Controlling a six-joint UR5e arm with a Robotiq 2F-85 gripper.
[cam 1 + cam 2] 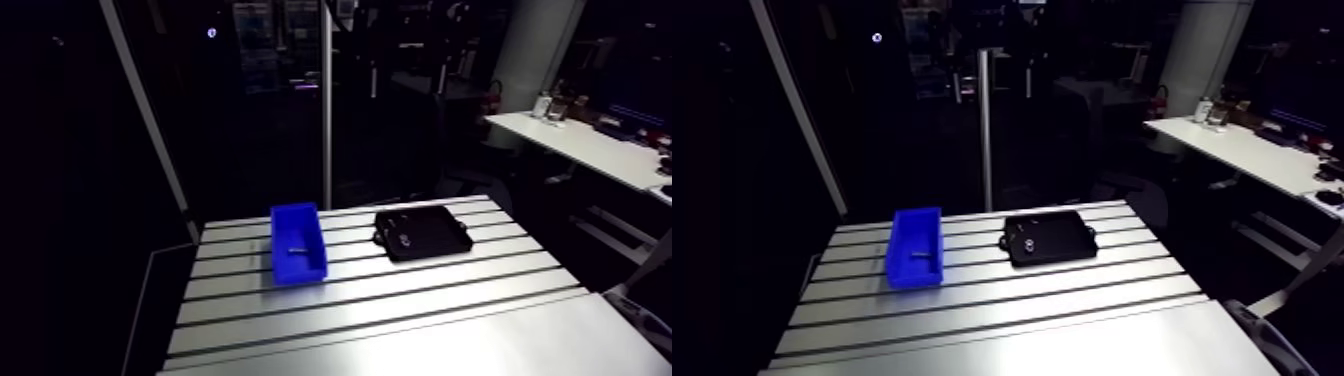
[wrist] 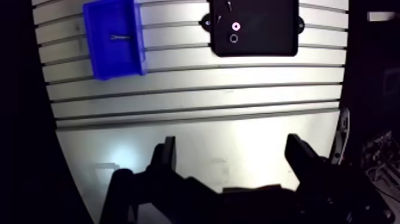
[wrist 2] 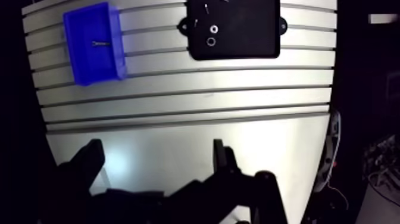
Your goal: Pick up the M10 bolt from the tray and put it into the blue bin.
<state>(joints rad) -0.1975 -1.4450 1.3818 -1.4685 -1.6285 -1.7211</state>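
Your M10 bolt (image 2: 121,38) is lying flat on the floor of the blue bin (image 2: 113,62), roughly mid-bin, touching neither long wall as far as the wrist view shows. In the arm view the bin sits near the counter's (image 2: 208,101) far edge, toward the far left corner, its long side running across the slots.

Next to it along that far edge, with a clear strip of bare aluminium between them, you have the black tray (image 2: 262,44). On its floor you can make out a pale washer (image 2: 236,26), with a darker ring (image 2: 234,39) just beside it. A couple of small slim fasteners (image 2: 219,19) lie closer to the tray's far rim; they are too small to name.

Your end effector (image 2: 232,143) hangs well apart from both bin and tray, over the smooth, unslotted strip at the counter's near edge. Its fingers (image 2: 168,156) are spread wide with nothing between them, only bare counter and a bright glare patch below.
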